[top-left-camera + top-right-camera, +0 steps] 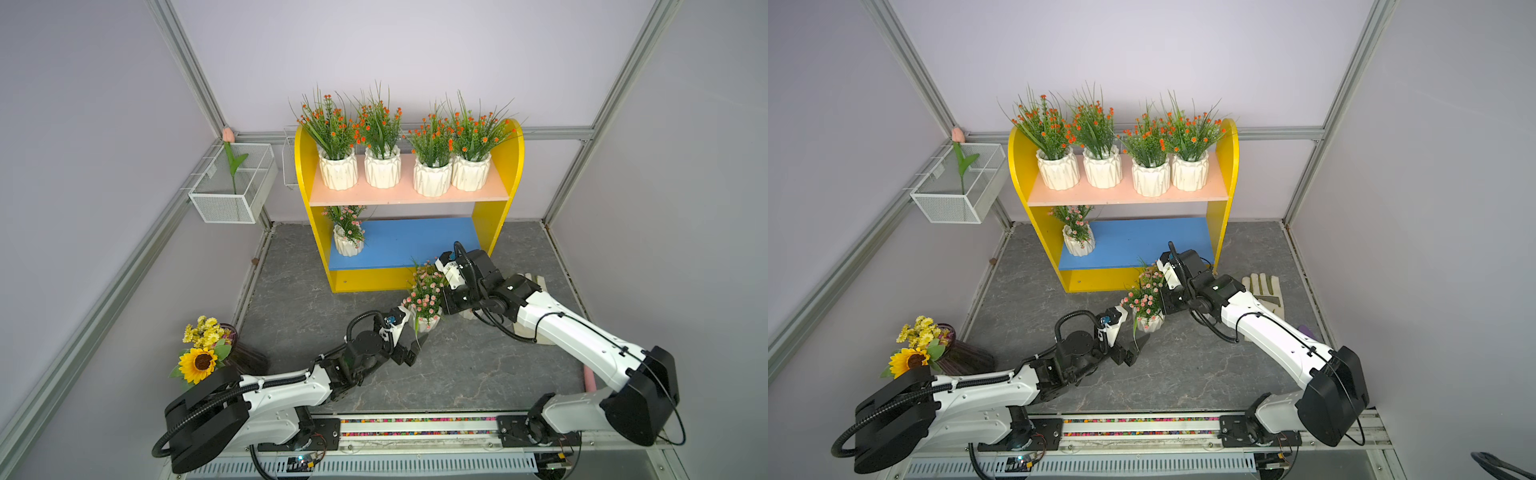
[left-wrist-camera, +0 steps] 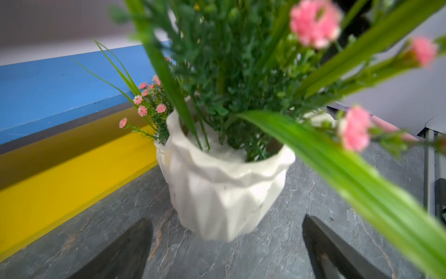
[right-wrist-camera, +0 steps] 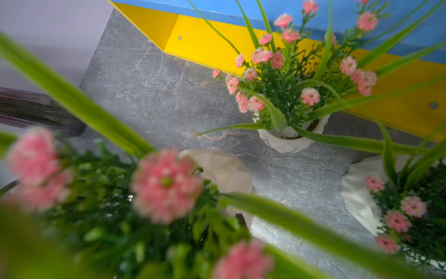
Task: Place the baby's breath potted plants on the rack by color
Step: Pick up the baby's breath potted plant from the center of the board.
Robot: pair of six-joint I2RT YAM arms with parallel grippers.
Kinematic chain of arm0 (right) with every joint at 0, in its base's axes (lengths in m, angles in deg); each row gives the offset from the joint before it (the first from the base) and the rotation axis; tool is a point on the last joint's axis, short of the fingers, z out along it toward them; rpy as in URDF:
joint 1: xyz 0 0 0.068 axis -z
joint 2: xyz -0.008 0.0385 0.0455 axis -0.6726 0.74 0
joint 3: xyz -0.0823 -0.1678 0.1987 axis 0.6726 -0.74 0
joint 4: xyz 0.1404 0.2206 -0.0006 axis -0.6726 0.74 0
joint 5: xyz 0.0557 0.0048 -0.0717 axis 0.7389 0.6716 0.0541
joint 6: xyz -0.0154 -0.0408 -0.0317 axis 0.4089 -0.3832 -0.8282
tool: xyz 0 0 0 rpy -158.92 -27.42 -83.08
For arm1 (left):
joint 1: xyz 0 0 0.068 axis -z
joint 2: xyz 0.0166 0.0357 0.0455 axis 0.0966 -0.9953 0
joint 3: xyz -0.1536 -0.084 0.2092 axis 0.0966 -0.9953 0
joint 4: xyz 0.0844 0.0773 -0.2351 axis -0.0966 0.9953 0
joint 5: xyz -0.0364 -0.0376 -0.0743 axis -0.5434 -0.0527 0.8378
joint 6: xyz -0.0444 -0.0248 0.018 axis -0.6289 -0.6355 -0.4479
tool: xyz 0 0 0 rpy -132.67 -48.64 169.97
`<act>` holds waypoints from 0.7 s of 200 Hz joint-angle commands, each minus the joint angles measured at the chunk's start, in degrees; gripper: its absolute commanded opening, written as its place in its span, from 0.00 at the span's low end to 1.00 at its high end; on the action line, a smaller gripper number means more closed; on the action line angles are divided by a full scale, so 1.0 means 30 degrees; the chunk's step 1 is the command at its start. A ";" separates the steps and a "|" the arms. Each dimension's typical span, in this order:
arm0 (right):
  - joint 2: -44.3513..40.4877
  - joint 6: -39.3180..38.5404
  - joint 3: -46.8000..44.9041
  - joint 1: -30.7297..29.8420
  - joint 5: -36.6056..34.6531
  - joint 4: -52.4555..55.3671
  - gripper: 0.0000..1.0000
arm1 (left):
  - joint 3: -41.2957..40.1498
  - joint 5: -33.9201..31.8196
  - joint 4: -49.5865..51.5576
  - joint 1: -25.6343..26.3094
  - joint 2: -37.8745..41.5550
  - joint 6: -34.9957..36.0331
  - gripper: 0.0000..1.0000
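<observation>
Pink-flowered pot is just before the rack, straight ahead of the left gripper, whose jaws are gaping either side; right gripper is sitting closed in foliage, hold unclear.

Overhead pair and wrist close-ups sharing rack

Four potted plants atop the rack
</observation>
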 commanded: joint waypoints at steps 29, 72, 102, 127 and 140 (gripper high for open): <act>-0.0112 0.0608 0.0199 -0.0830 0.1138 -0.1695 0.07 | 0.1312 0.0046 -0.1685 0.0375 -0.1647 0.0454 1.00; -0.0266 0.0843 0.0093 -0.1105 0.1614 -0.1910 0.08 | 0.1537 0.0130 -0.1859 0.0470 -0.2192 0.0449 0.99; -0.0333 0.1220 -0.0133 -0.1214 0.2213 -0.2353 0.08 | 0.1529 -0.0282 -0.2415 0.0642 -0.2502 0.0363 0.99; -0.0479 0.1644 -0.0418 -0.1303 0.2421 -0.2644 0.08 | 0.1686 -0.0901 -0.2590 0.0847 -0.2775 0.0341 0.99; -0.0565 0.1893 -0.0627 -0.1325 0.2505 -0.2807 0.08 | 0.1767 -0.1290 -0.2656 0.0924 -0.2897 0.0326 0.99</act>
